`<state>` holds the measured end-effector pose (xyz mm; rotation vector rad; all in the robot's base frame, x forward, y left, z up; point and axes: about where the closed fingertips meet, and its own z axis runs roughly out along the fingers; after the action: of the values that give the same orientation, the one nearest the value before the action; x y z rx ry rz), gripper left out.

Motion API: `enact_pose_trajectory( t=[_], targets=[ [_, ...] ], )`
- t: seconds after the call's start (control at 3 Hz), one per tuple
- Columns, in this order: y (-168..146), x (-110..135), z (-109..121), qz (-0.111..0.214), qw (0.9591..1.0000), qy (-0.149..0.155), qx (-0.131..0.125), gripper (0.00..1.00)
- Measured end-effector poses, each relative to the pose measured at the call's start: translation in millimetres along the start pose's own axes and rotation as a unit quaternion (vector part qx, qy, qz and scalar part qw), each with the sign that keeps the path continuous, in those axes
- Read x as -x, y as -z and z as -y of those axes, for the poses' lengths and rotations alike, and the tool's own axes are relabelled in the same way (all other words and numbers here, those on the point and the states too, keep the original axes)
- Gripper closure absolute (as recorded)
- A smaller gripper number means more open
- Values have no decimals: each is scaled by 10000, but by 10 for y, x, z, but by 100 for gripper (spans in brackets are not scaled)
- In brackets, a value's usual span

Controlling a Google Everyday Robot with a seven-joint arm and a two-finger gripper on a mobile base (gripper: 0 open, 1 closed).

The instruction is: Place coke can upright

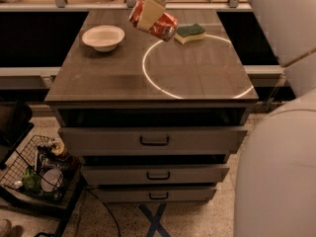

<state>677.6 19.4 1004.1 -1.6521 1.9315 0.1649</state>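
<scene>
Over cabinet top [197, 78] — gripper [148, 18] clamps tilted coke can [165, 27], near sponge [190, 32].

Warm, rather dim light is cast from above. A bright ring of reflected glare is thrown across the bench [98, 83] top and is strongest along its left arc. The tool [149, 15], seen at the top edge above the back of the bench and clamped on the coke can [163, 27], is lit on its pale finger. Deep shadow is held under the bench top, and the floor [207, 216] is left dim.
</scene>
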Motion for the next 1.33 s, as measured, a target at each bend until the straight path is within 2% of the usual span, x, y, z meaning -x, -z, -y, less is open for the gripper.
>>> enact_pose_trajectory(
  t=[0.33,0.67,1.0,1.33],
  targets=[
    [229,92,200,996,9940,-401,-201,100],
    [307,102,265,1741,9806,-773,-464,100],
    [255,0,119,2092,9688,-1145,-670,100],
    [-113,-208,-141,2465,9565,-1439,-609,100]
  ],
)
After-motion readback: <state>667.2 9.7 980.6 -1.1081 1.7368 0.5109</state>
